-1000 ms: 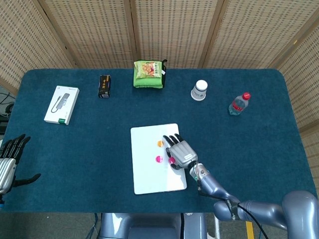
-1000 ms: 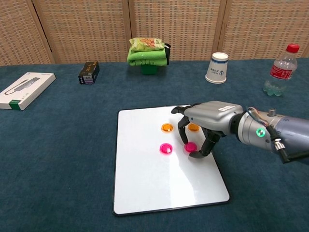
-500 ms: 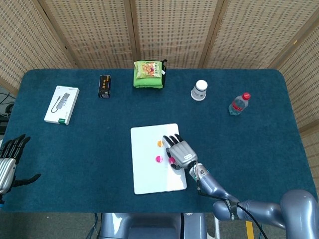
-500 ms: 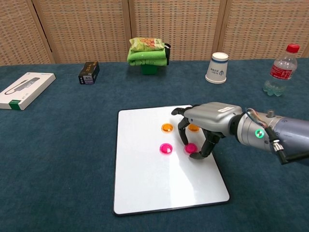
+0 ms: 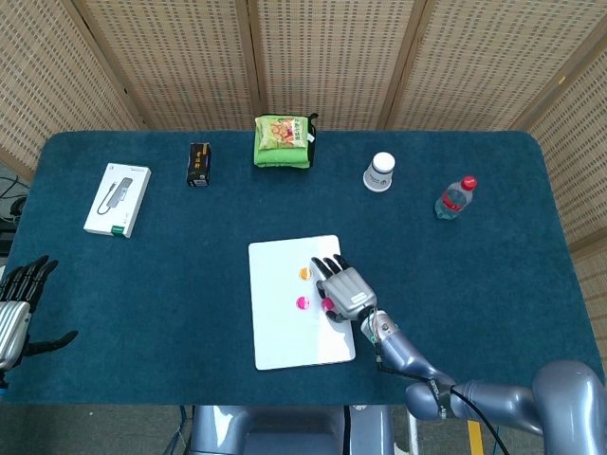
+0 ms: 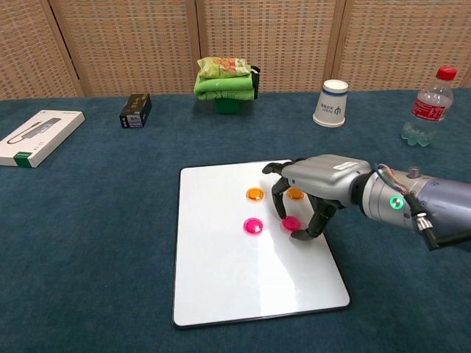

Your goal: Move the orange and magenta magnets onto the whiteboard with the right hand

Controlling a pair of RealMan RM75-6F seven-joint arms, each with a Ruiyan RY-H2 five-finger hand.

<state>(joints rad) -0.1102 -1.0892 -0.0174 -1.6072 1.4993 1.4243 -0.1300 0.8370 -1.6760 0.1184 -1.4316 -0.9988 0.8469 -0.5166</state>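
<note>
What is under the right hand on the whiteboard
Under the right hand on the whiteboard lie a magenta magnet and an orange magnet, both partly covered by its fingers. Any contact is hidden.

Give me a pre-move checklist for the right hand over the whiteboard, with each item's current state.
1. All four magnets on the whiteboard: ok; two orange magnets and two magenta magnets lie on it.
2. Right hand free of the nearest magenta magnet: cannot tell; its fingers straddle it.
3. Left hand clear of the board: ok, at the table's left edge.
4. Paper cup and bottle clear of the right arm: ok.
</note>
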